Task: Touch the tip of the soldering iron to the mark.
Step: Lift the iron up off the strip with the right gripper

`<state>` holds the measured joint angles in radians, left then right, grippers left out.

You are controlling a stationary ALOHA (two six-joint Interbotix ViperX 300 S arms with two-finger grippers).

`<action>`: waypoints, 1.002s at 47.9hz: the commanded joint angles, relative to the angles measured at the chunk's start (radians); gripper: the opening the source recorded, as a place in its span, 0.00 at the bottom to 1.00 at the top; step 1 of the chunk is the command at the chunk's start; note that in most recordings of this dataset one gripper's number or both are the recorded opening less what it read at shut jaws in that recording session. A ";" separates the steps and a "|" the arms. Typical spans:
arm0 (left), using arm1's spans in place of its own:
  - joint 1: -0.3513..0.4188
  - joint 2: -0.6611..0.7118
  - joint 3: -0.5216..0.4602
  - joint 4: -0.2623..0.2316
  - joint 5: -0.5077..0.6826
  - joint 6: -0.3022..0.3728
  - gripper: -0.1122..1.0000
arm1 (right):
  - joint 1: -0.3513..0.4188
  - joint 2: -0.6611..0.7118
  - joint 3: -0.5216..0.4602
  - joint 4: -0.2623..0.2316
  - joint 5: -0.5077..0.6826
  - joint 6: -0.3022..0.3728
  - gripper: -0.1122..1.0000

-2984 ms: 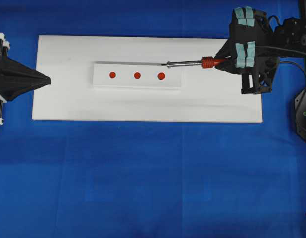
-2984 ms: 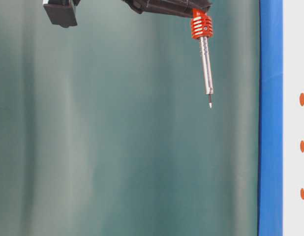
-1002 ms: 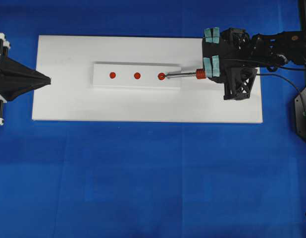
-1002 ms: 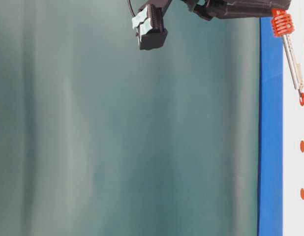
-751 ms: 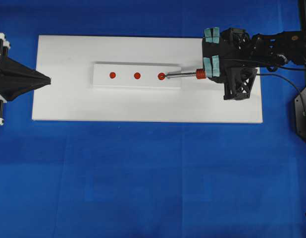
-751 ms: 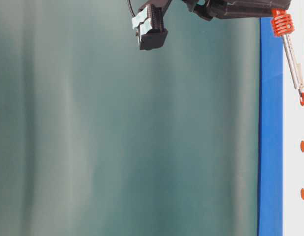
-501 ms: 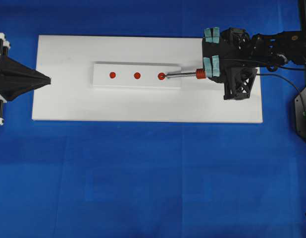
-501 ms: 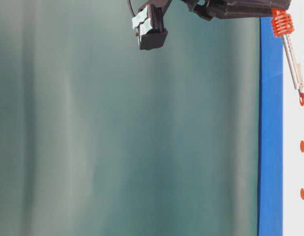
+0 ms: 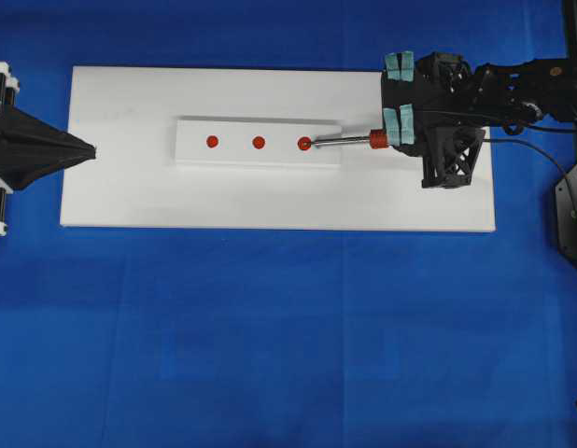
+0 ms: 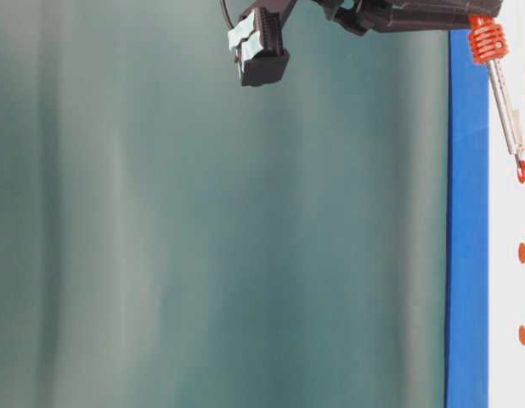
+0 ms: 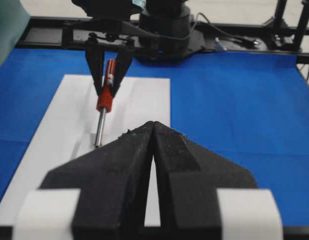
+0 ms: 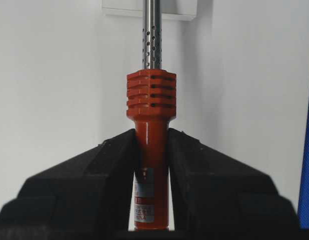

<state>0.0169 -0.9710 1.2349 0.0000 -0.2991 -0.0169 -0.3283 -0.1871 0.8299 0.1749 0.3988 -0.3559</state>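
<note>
My right gripper [image 9: 389, 140] [image 12: 151, 137] is shut on the red-orange handle of the soldering iron [image 9: 349, 142] [image 12: 151, 95]. The iron lies nearly level and points left. Its tip rests at the mark, the right outer red dot [image 9: 304, 144] [image 10: 522, 172] of the white block [image 9: 234, 155]. The middle dot is bare, a short way left of the tip. At the board's left edge my left gripper [image 9: 91, 149] [image 11: 153, 125] is shut on nothing. It points at the block from a distance. The iron [image 11: 105, 97] shows beyond it.
The block sits on a white board [image 9: 130, 201] laid on blue cloth [image 9: 288, 336]. A third red dot [image 9: 212, 142] lies left of the middle dot. The right arm's black frame [image 9: 447, 154] overhangs the board's right end. A black cord [image 9: 531, 142] trails right.
Since three seconds ago my right gripper has moved left and down, bringing the tip from behind the block onto the right outer dot. Over the last second nothing has moved.
</note>
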 commanded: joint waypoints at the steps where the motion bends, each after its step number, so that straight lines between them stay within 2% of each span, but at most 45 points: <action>1: 0.003 0.003 -0.009 0.002 -0.009 0.000 0.10 | -0.003 -0.029 -0.025 0.000 0.002 -0.002 0.16; 27: 0.003 0.002 -0.009 0.003 -0.009 0.000 0.10 | -0.002 -0.304 -0.150 -0.005 0.193 0.000 0.16; 48: 0.003 0.002 -0.009 0.003 -0.009 0.000 0.10 | -0.002 -0.302 -0.144 -0.009 0.187 0.002 0.16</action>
<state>0.0169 -0.9725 1.2349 0.0000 -0.2991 -0.0153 -0.3283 -0.4878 0.7056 0.1657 0.5952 -0.3543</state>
